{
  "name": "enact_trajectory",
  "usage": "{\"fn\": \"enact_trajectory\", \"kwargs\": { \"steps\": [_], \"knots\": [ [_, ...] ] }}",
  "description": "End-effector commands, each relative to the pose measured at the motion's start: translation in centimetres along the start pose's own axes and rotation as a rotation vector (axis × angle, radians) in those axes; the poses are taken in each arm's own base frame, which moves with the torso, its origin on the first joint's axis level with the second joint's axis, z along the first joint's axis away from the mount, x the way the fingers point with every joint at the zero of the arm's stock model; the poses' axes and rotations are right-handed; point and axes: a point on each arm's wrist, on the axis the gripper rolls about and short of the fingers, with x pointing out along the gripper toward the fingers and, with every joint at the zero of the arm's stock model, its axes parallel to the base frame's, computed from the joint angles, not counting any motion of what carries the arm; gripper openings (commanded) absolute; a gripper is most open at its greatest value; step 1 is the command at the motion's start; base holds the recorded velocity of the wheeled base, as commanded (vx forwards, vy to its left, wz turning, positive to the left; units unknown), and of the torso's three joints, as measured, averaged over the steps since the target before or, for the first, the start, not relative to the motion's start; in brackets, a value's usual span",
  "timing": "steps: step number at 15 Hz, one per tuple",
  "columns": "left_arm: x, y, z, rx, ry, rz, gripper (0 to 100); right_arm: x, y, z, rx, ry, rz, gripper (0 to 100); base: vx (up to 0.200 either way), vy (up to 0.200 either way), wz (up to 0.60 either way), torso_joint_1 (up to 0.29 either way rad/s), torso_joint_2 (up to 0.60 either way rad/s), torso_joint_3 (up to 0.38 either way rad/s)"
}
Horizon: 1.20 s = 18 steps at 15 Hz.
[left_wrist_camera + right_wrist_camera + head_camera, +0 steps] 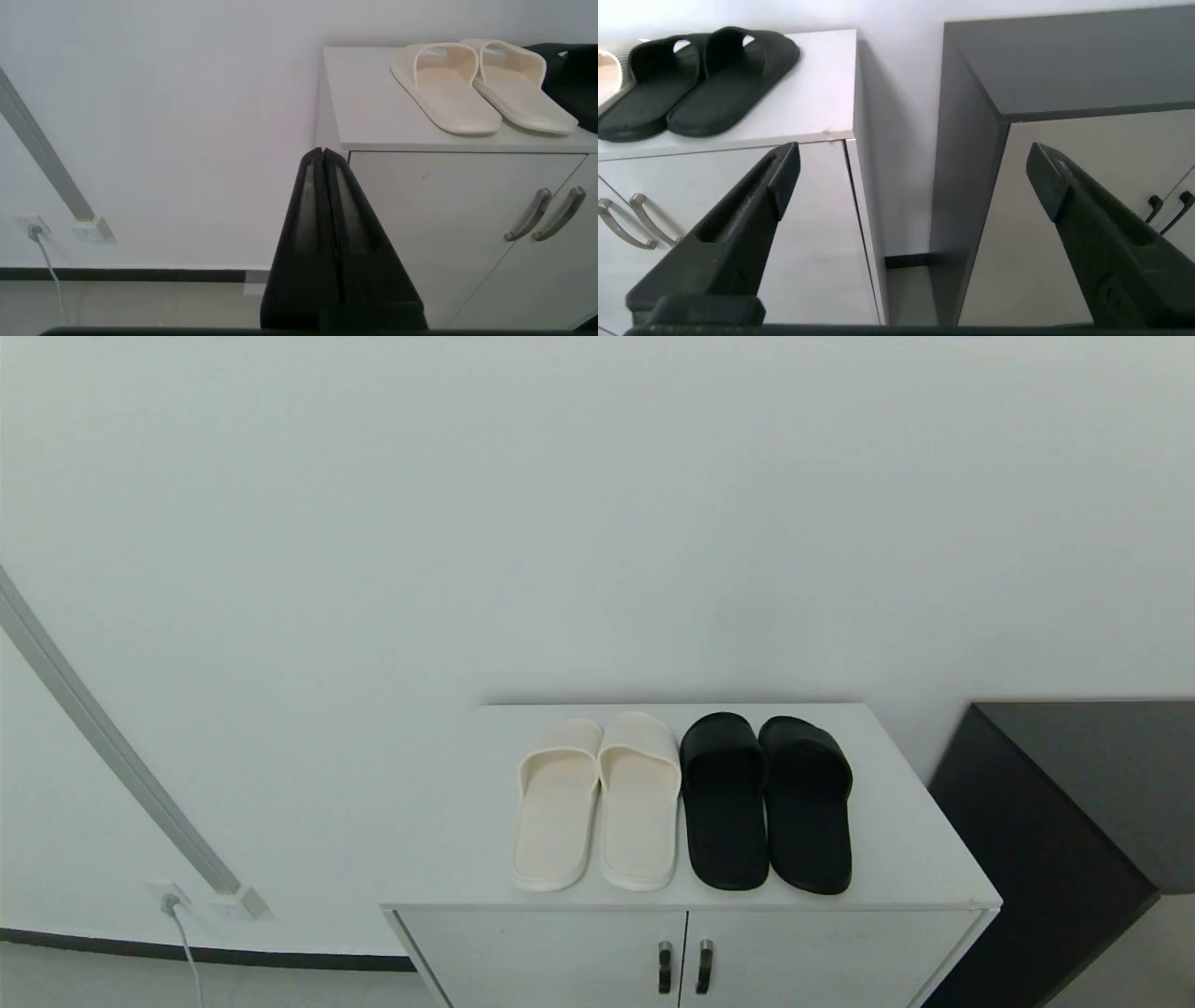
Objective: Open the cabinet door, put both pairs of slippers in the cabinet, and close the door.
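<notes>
A white cabinet (915,859) stands against the wall with both doors closed and two metal handles (684,967) at the seam. On its top lie a cream pair of slippers (597,801) and, to their right, a black pair of slippers (766,801). My left gripper (324,177) is shut and empty, hanging left of the cabinet's side at about door height; the cream slippers (481,82) and door handles (547,213) show beyond it. My right gripper (910,182) is open and empty, facing the gap between the white cabinet (822,215) and a dark cabinet; the black slippers (696,75) lie off to one side.
A dark grey cabinet (1074,803) stands close to the right of the white one, with a narrow gap between them. On the wall at the lower left are a cable duct (103,737) and a socket (168,901) with a plugged-in cord.
</notes>
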Motion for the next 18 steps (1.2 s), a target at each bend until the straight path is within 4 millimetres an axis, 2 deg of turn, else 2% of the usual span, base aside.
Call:
{"fn": "enact_trajectory", "kwargs": {
  "steps": [1,9,10,11,12,13,14,15,16,18],
  "knots": [
    [0.0,0.0,0.0,-0.001,0.001,0.001,0,0.0,0.0,0.0,-0.001,0.002,0.000,100,0.000,0.000,0.00,0.000,0.00,0.000],
    [0.0,0.0,0.0,-0.003,0.001,0.002,0,0.0,0.1,0.1,-0.046,-0.006,0.025,100,0.000,0.000,0.00,0.000,0.00,0.000],
    [0.0,0.0,0.0,-0.001,0.001,0.001,0,-0.2,0.1,2.1,-0.025,-0.032,0.034,100,0.000,0.000,0.00,0.000,0.00,0.000],
    [0.0,0.0,0.0,0.001,0.001,-0.001,0,-0.1,0.1,8.1,0.096,-0.041,0.059,100,0.000,0.000,0.00,0.000,0.00,0.000],
    [0.0,0.0,0.0,0.001,0.001,-0.001,0,0.7,0.2,8.5,0.080,0.044,0.073,100,0.000,0.000,0.00,0.000,0.00,0.000],
    [0.0,0.0,0.0,-0.001,0.001,-0.001,0,2.9,0.5,8.0,0.004,0.202,0.123,100,0.000,0.000,0.00,0.000,0.00,0.000],
    [0.0,0.0,0.0,-0.001,0.001,0.001,0,4.4,0.7,7.8,0.002,0.271,0.146,100,0.000,0.000,0.00,0.000,0.00,0.000],
    [0.0,0.0,0.0,-0.001,0.001,-0.001,0,5.3,0.9,8.0,0.000,0.291,0.161,100,0.000,0.000,0.00,0.000,0.00,0.000],
    [0.0,0.0,0.0,0.001,0.001,-0.001,0,7.6,1.4,8.7,-0.002,0.308,0.221,100,0.000,0.000,0.00,0.000,0.00,0.000],
    [0.0,0.0,0.0,0.002,0.001,-0.002,0,10.3,2.6,9.6,-0.020,0.327,0.282,100,0.000,0.000,0.00,0.000,0.00,0.000]
  ]
}}
